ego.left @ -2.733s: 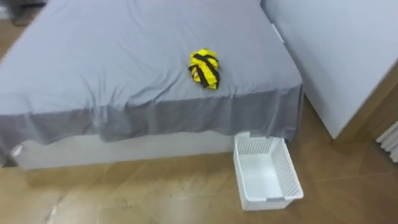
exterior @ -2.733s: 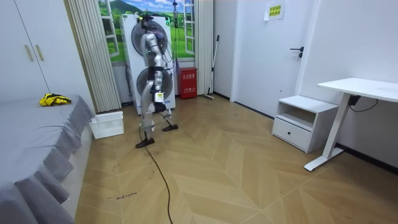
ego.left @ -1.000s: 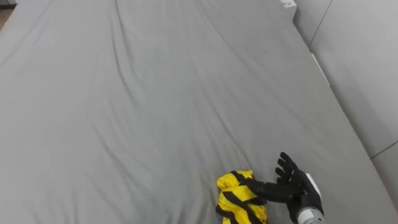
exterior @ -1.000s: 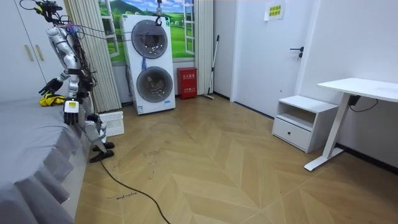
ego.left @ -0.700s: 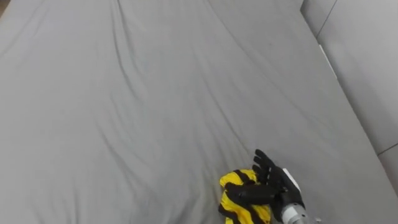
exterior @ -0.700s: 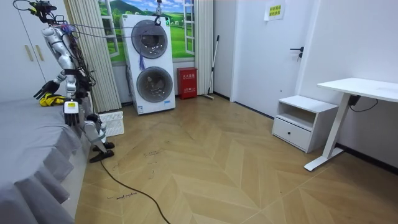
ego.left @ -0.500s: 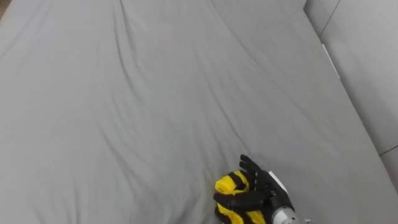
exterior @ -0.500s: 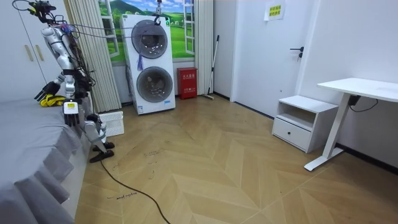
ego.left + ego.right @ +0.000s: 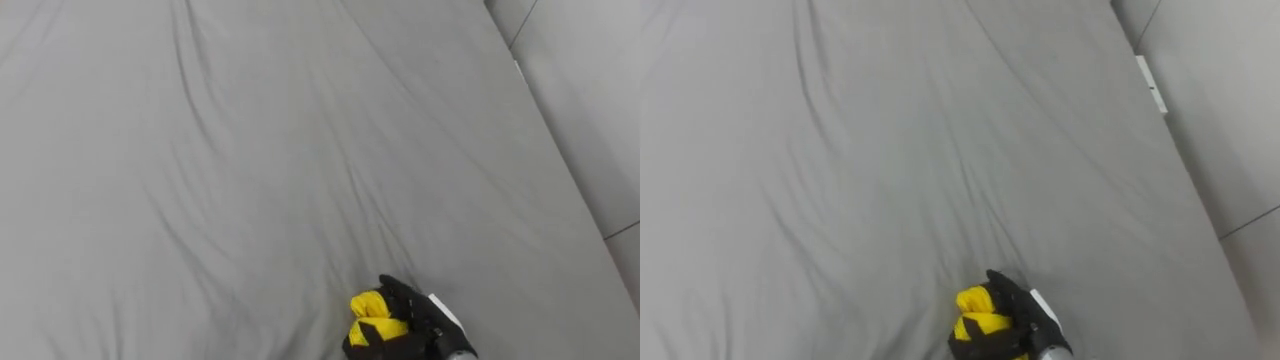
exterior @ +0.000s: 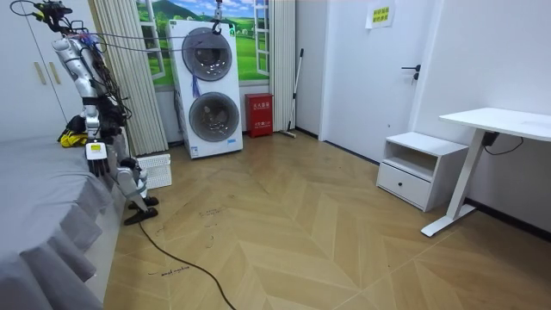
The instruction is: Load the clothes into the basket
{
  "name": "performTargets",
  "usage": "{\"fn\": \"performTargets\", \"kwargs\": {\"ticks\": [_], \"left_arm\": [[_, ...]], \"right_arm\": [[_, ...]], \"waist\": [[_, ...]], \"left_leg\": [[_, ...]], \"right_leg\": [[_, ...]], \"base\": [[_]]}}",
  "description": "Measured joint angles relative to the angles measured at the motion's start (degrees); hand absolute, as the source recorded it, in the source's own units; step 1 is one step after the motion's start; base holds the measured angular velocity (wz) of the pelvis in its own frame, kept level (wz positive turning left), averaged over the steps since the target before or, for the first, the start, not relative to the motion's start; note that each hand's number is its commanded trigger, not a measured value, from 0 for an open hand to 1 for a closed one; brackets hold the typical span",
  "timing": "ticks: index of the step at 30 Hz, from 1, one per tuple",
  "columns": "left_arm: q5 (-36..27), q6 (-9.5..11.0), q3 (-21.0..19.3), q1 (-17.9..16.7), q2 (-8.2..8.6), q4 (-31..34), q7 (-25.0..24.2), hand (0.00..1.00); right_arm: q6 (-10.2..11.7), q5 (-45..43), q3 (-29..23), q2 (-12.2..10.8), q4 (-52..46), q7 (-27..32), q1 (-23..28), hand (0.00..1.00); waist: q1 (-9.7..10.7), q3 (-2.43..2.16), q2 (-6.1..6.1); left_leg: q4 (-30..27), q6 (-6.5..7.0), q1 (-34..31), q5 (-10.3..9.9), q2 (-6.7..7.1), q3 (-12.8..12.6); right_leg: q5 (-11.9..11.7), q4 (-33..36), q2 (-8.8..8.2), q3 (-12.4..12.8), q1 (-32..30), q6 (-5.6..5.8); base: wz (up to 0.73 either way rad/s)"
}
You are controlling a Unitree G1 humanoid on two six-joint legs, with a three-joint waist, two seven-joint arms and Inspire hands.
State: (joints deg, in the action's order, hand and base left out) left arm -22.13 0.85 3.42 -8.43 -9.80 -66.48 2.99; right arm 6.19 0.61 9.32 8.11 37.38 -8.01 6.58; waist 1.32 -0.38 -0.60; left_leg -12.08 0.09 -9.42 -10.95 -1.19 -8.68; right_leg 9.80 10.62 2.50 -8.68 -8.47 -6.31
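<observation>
Right hand (image 9: pixel 416 320) is at the bottom edge of the eye views, on the bed near its right side. We see its fingers (image 9: pixel 392 293) curled over the top of the yellow-and-black garment (image 9: pixel 368 309), with the thumb coming in from below, as the hand starts to close around the cloth. The garment is bunched into a small wad that touches the grey sheet (image 9: pixel 250 150), with part of it hidden under the hand. Beyond it, the sheet runs wrinkled away from us, and a pale panel (image 9: pixel 590 90) borders the bed on the right. In the room view the robot stands at the bed's edge by the curtain (image 10: pixel 129 77), leaning its right arm over the mattress. The left hand (image 10: pixel 92 158) hangs at its side, and we can't tell its finger state at that range. The white laundry basket (image 10: pixel 153 171) sits on the wood floor just beside the robot's feet, well apart from the garment. A stacked washer-dryer (image 10: pixel 207 86) stands against the far wall.
</observation>
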Motion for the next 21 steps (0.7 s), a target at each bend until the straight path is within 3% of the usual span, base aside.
{"fn": "performTargets", "kwargs": {"ticks": [5,9,14,21], "left_arm": [[0.39,-1.76,0.03,0.45,-0.81,0.05,0.08,0.00],[0.40,-2.24,0.72,1.11,-1.63,0.05,0.09,0.00],[0.38,-2.48,1.28,1.18,-2.34,0.08,0.07,0.00],[1.07,-3.42,1.25,1.10,-2.50,1.15,-0.01,0.00]], "right_arm": [[-0.17,-0.88,-0.61,2.25,5.97,1.65,-0.43,1.00],[-2.68,-1.50,-0.49,3.42,8.47,2.46,-1.45,1.00],[-5.18,-6.92,-0.48,3.44,11.30,3.02,-2.90,1.00],[-7.31,-11.00,-0.46,3.80,7.76,2.22,-2.38,1.00]], "waist": [[0.02,-0.13,-0.87],[-0.16,0.04,-1.59],[-0.29,0.42,-2.23],[-0.27,0.40,-1.93]], "left_leg": [[0.98,0.18,0.38,0.46,0.04,0.49],[1.12,0.38,0.06,0.73,0.07,0.77],[0.84,0.44,-0.01,0.82,0.12,0.46],[0.74,0.44,0.56,0.82,0.11,0.02]], "right_leg": [[0.00,-0.07,-0.27,-0.87,0.26,0.00],[-0.11,-0.04,-0.50,-1.02,-0.11,0.18],[-0.18,-0.04,-0.58,-0.65,-0.19,0.29],[-0.23,-0.62,-0.48,-0.23,0.57,0.40]], "base": [[0.08],[0.03],[-0.02],[-0.04]]}}
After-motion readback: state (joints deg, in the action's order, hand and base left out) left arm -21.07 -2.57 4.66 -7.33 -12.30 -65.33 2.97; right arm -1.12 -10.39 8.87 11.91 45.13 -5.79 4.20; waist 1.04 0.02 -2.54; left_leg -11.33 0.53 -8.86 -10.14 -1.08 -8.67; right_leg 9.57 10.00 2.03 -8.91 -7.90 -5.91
